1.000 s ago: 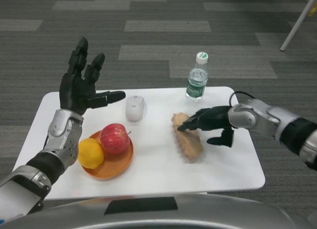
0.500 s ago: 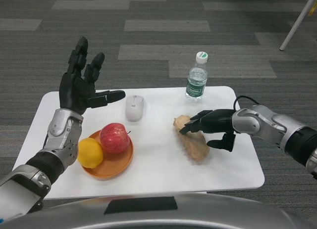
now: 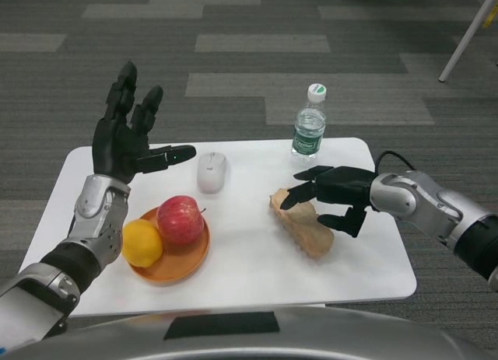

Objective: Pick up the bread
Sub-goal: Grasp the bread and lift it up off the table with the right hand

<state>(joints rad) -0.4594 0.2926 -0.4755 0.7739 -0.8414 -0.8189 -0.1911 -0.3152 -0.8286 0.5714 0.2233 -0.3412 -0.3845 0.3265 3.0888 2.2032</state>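
The right hand (image 3: pixel 331 195) has its fingers spread over the tan, elongated bread loaf (image 3: pixel 305 226), upper fingers on its far end, thumb at its side. Whether they grip it, I cannot tell. The left hand (image 3: pixel 124 142) hovers spread, holding nothing. The bottle label (image 3: pixel 308 135) is unreadable.

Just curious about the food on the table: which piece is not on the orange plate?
The bread, lying bare on the table under the right hand. The apple and lemon sit on the plate.
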